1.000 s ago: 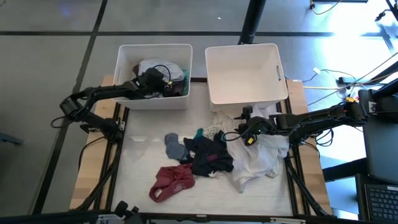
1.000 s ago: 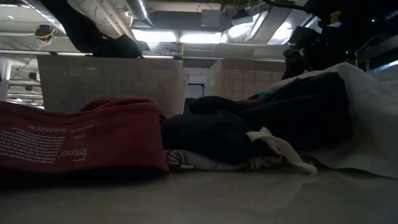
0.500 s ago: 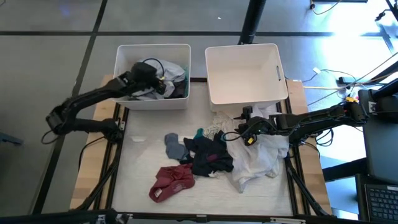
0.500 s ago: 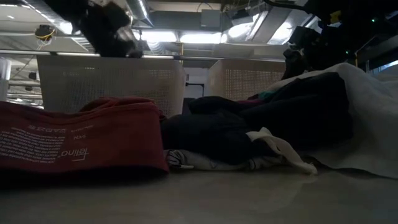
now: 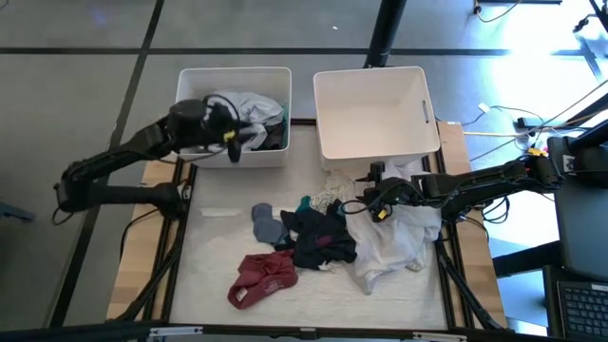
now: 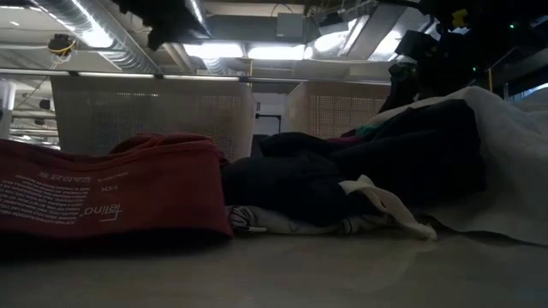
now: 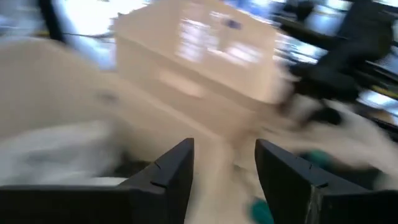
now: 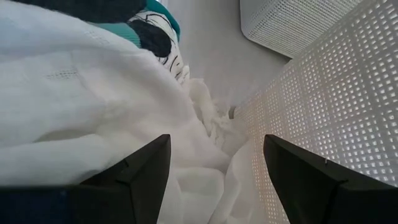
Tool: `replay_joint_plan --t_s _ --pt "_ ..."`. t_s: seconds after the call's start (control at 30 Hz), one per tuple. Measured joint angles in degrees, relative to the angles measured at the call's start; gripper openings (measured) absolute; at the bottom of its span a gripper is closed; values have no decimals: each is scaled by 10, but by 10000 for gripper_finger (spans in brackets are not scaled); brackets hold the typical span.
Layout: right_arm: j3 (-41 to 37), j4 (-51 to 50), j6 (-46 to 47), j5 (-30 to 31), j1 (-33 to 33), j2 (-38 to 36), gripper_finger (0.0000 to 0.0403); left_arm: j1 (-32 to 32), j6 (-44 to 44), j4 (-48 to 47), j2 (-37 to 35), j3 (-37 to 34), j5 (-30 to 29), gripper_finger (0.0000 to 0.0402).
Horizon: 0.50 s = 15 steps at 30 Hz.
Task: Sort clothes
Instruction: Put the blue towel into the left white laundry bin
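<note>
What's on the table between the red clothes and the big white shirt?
In the high view, a dark garment lies between the maroon garment and the white garment, overlapping the white one's edge. The low view shows the same dark heap.

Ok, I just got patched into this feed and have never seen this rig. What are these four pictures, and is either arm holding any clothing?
Two dark robot arms work at a table. The top-down picture shows everything: the left pincer hangs open over the left white bin, which holds pale and dark garments. The right white bin is empty. The right pincer is open, low over a white garment in the pile, gripping nothing. Beside that lie a dark garment, a grey sock and a maroon garment. The table-level picture looks across the pile. The last two come from cameras on each wrist, looking past that arm's own fingers.
</note>
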Motion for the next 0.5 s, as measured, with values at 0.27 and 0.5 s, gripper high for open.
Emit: replay_joint_plan --t_s 0.27,0.5 --pt "0 1 7 0 0 0 259 -187 -56 -17 14 -1 19 156" --pt "0 5 11 0 0 0 259 -332 -109 -68 68 -1 -41 155"
